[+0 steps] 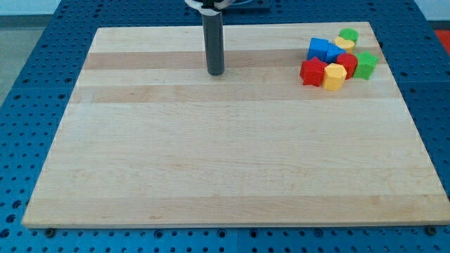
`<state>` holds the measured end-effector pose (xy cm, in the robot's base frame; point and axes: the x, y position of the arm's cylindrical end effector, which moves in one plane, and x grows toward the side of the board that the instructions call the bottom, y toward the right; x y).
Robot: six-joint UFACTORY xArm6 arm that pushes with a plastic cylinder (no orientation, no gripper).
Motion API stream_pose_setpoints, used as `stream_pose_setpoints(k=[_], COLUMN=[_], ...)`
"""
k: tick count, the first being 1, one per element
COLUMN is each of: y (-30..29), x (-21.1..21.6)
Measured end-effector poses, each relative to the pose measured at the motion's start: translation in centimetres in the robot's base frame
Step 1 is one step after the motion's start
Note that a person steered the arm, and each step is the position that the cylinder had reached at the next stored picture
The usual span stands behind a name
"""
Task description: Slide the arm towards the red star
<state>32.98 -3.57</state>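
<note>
The red star (312, 72) lies at the left end of a tight cluster of blocks near the view's top right. My tip (215, 73) rests on the wooden board (211, 154) near the top middle, well to the left of the red star, with bare wood between them. The rod stands upright above the tip.
Around the red star lie a blue block (323, 48), a yellow hexagonal block (335, 76), another red block (347, 65), a small yellow block (344, 43), a green block (348, 34) and a green star-like block (365, 65). A blue perforated table surrounds the board.
</note>
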Motion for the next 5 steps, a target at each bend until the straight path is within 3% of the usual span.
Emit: stream_pose_setpoints(k=[3,5], y=[0.0,0.0], x=[0.0,-6.4])
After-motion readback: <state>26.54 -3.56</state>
